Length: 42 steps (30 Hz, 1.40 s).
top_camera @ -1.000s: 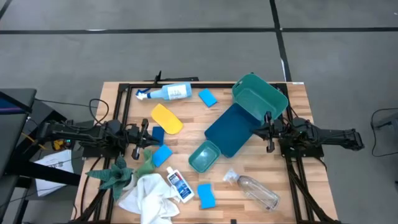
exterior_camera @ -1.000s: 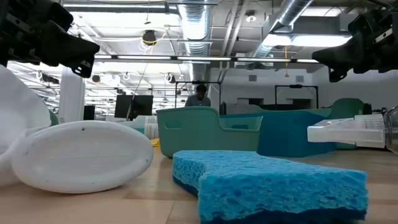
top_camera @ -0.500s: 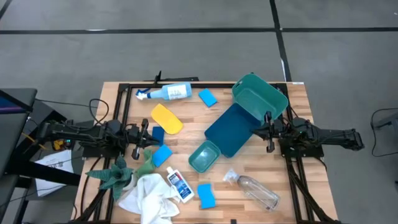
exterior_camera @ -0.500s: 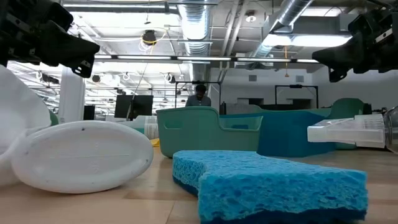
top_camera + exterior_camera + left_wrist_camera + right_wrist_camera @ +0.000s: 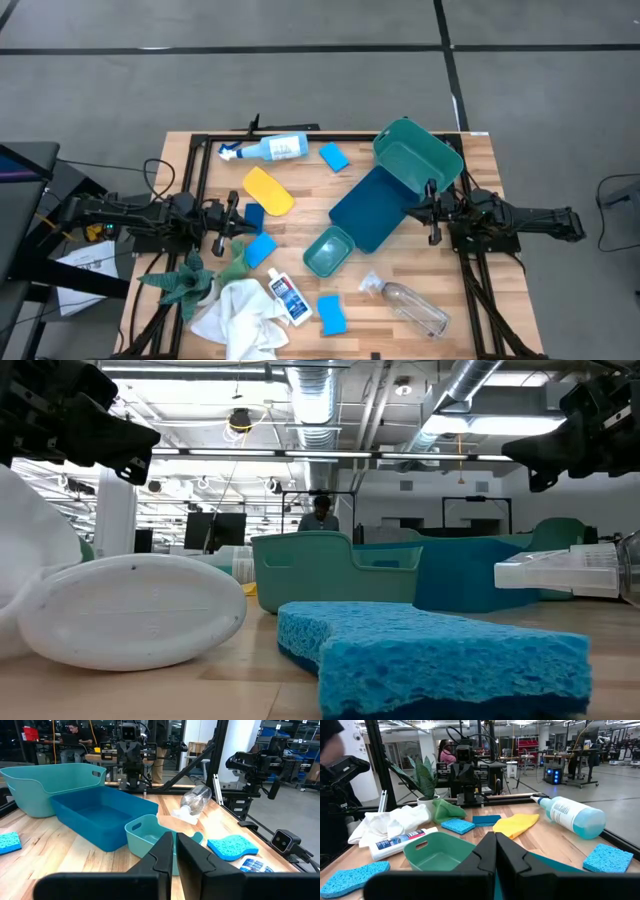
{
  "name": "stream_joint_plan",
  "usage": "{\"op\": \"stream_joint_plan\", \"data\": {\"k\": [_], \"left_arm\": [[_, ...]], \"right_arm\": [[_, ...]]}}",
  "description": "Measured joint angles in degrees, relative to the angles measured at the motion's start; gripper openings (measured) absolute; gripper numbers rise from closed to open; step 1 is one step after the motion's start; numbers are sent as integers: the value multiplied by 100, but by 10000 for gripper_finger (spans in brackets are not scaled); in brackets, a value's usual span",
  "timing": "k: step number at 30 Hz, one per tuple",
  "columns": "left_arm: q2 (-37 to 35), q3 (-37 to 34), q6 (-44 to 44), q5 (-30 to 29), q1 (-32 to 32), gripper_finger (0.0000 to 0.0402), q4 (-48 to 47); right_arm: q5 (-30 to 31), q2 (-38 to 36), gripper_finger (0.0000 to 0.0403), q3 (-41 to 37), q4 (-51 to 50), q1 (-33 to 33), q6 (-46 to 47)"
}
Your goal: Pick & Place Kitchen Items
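I see even, bright overhead light with soft shadows on the tabletop (image 5: 400, 275). In my low view, ceiling lamps glare and the near blue sponge (image 5: 430, 655) looks sharp.

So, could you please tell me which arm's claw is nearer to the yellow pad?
The left. The left claw sits shut just beside the yellow pad, toward the table's left edge. The right claw, also shut, waits across the table beyond the blue bin.
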Motion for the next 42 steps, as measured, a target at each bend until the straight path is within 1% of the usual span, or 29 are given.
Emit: {"op": "stream_joint_plan", "data": {"k": [9, 11, 12, 15, 20, 23, 26, 29, 31, 35, 37, 42], "left_arm": [[0, -1, 5, 1, -1, 17, 9], [24, -1, 133, -41, 1, 17, 302], [60, -1, 129, -37, 1, 17, 557], [144, -1, -256, 10, 1, 17, 1492], [361, 1, -1194, -440, 1, 17, 3611], [484, 1, -1614, -584, 1, 17, 4638], [571, 1, -1696, -585, 1, 17, 5599], [590, 1, -1894, -585, 1, 17, 6321], [588, 1, -1862, -585, 1, 17, 6542], [591, 1, -1281, -613, 1, 17, 6626], [623, 38, -1166, -695, 1, 17, 6648], [898, 578, -947, -705, 1, 17, 6733]], "right_arm": [[0, 0, 0, -1, -2, 0, 0], [-2, 1, 0, -1, -1, 0, 0], [-1, -1, 0, 1, 0, -1, 0], [-2, 1, 0, -1, 0, -1, 0], [-1, 1, 0, 0, 0, -1, 0], [0, -1, 0, 0, 0, -1, 0], [0, 0, 0, 0, 0, -1, 0], [0, 0, 0, 0, 0, -1, 0], [0, 0, 0, -1, -1, -1, 0], [0, -1, 0, -1, -1, 0, 0], [0, -1, 0, -1, 0, 1, 0], [31, 1, 0, 0, 121, -41, -130]]}}
